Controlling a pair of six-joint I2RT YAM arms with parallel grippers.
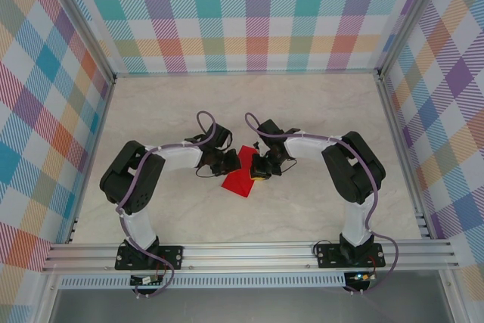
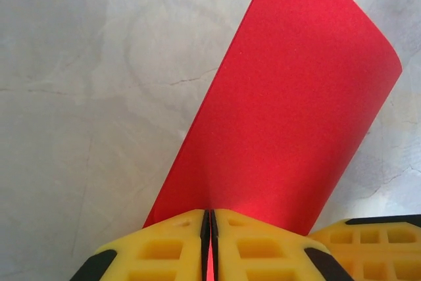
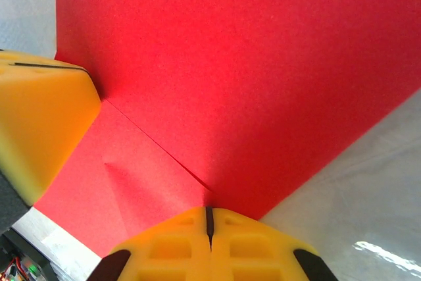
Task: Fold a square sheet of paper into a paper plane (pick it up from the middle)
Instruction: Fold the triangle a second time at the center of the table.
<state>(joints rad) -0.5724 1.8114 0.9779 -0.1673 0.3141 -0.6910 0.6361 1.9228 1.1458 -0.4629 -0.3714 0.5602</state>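
Observation:
The square sheet of paper (image 1: pixel 239 181) is bright red and sits at the middle of the table between both arms. My left gripper (image 1: pixel 229 162) is slightly open at one edge of it, and the sheet (image 2: pixel 289 110) rises from the jaws in a curved band. My right gripper (image 1: pixel 260 167) is shut on the opposite edge. In the right wrist view the sheet (image 3: pixel 250 64) spreads wide, with a flap edge running diagonally down to my right gripper (image 3: pixel 209 216). My left gripper (image 2: pixel 210 220) shows red paper between its pads. No paper plane shape shows.
The pale marble-patterned tabletop (image 1: pixel 249 104) lies open around the paper. Checked walls stand at the left, back and right, and an aluminium rail (image 1: pixel 249 251) runs along the near edge. The two grippers are almost touching: a yellow finger (image 2: pixel 371 241) of the right one shows beside the left.

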